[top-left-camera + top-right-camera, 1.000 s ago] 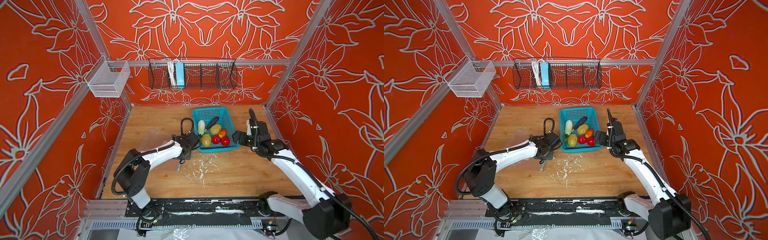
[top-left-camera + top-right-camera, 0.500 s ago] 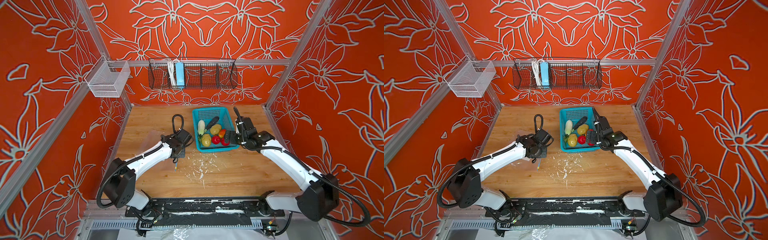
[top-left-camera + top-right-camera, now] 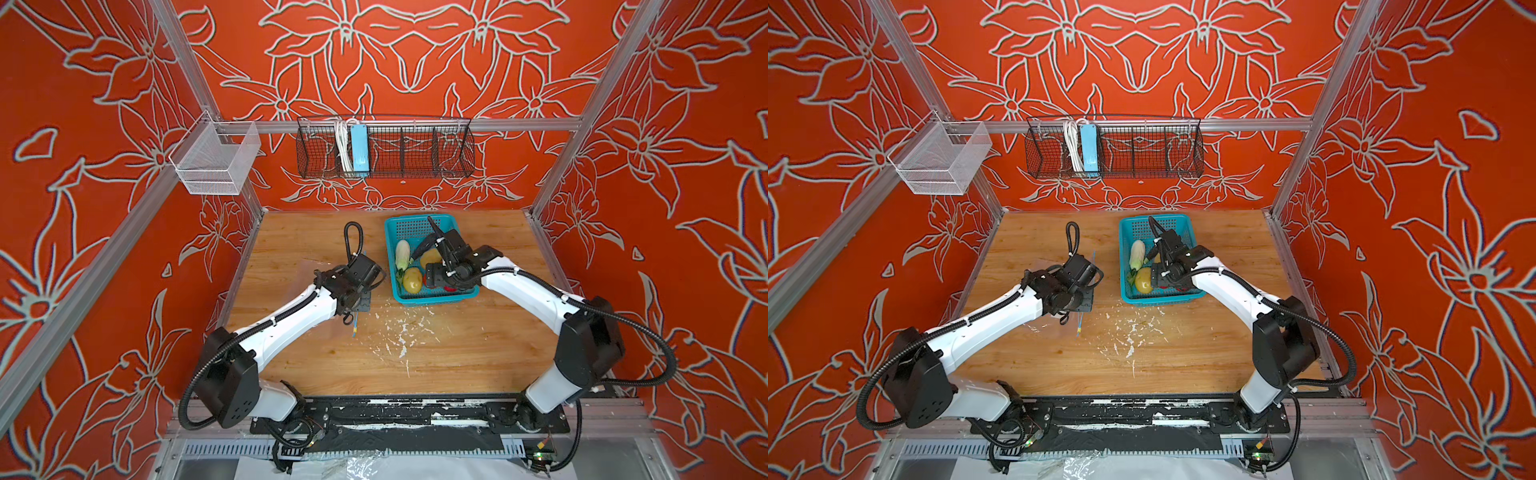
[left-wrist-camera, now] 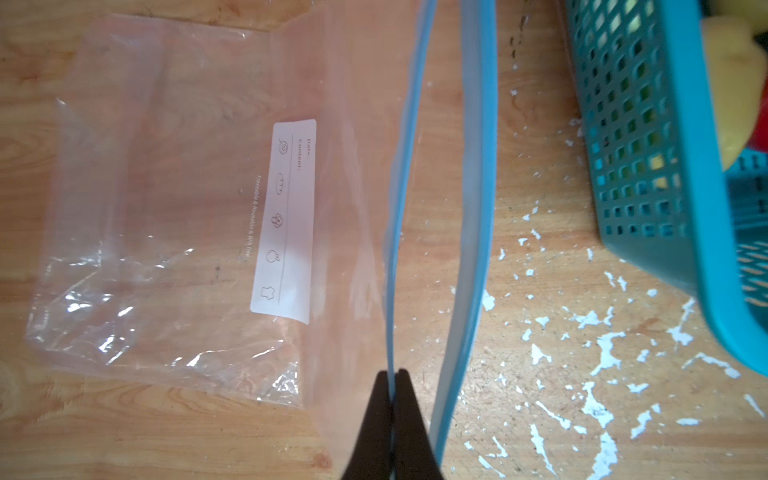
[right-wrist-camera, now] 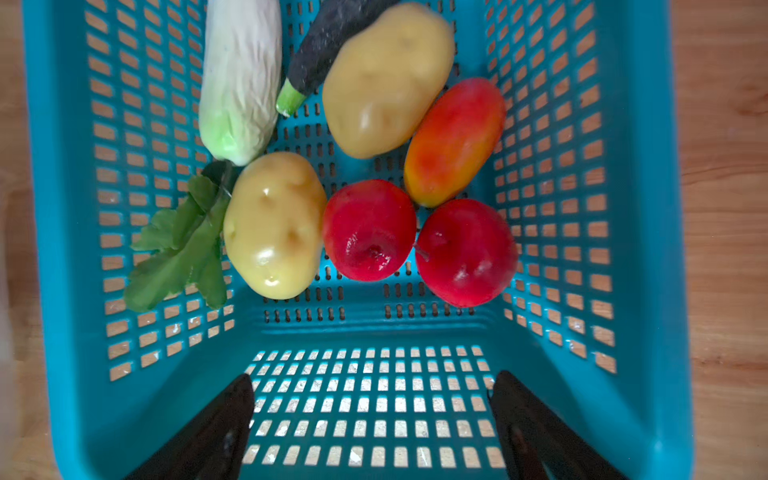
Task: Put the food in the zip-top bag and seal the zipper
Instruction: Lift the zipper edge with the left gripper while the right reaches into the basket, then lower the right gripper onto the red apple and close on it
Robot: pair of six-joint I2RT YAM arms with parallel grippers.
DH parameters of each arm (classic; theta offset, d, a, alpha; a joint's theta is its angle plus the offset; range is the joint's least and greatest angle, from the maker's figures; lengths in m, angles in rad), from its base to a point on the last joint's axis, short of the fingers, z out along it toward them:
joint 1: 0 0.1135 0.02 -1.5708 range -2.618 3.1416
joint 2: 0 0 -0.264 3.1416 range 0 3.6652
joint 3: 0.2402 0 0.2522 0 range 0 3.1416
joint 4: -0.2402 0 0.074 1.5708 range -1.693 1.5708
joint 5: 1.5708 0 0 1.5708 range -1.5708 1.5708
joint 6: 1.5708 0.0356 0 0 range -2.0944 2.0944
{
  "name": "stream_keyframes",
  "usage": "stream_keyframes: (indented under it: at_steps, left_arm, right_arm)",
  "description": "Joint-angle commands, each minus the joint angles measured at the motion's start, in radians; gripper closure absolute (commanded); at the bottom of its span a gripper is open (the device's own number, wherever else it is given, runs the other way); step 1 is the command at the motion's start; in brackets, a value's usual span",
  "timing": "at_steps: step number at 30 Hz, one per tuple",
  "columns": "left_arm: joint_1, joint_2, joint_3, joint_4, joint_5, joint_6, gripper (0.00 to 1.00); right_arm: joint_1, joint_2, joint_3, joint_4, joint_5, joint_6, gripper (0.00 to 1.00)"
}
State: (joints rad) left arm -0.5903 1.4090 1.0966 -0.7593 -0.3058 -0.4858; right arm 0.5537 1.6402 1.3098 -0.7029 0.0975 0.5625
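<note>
Toward the left edge of the worktop (image 3: 457,353) the zip-top bag (image 4: 187,208) is laid flat, its white label (image 4: 284,220) upward. One blue lip of the zipper (image 4: 399,208) is pinched in the closed left hand (image 4: 392,376); the other lip is seen apart from it, the mouth parted. Near the far edge, right of the bag, the food (image 3: 412,280) is contained in the teal basket (image 5: 648,208): leafy vegetable (image 5: 239,83), eggplant (image 5: 328,41), potatoes (image 5: 274,224), tomatoes (image 5: 370,230), red-yellow fruit (image 5: 455,141). Over the basket the right hand (image 5: 374,386) is held with jaws wide, nothing between them.
</note>
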Motion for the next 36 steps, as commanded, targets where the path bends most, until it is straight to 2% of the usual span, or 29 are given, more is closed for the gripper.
stream_keyframes:
  at_steps: [1,12,23,27,36]
  left_arm:
    - [0.007,-0.017,0.025,0.003,-0.024,0.011,1.0]
    - [0.01,-0.03,0.031,-0.001,-0.013,0.007,1.0]
    - [0.01,-0.066,0.007,-0.011,-0.016,-0.006,1.0]
    - [0.01,-0.07,0.007,-0.014,0.01,-0.008,1.0]
    - [0.01,-0.08,-0.007,-0.028,0.013,-0.021,1.0]
  right_arm:
    - [0.003,0.023,0.026,0.0,0.004,0.046,0.1]
    - [0.002,0.159,0.105,0.032,-0.047,0.027,0.15]
    - [0.0,0.254,0.168,-0.002,0.019,0.05,0.19]
    - [-0.001,0.28,0.188,-0.015,0.037,0.059,0.28]
    - [-0.006,0.327,0.217,-0.014,0.054,0.091,0.29]
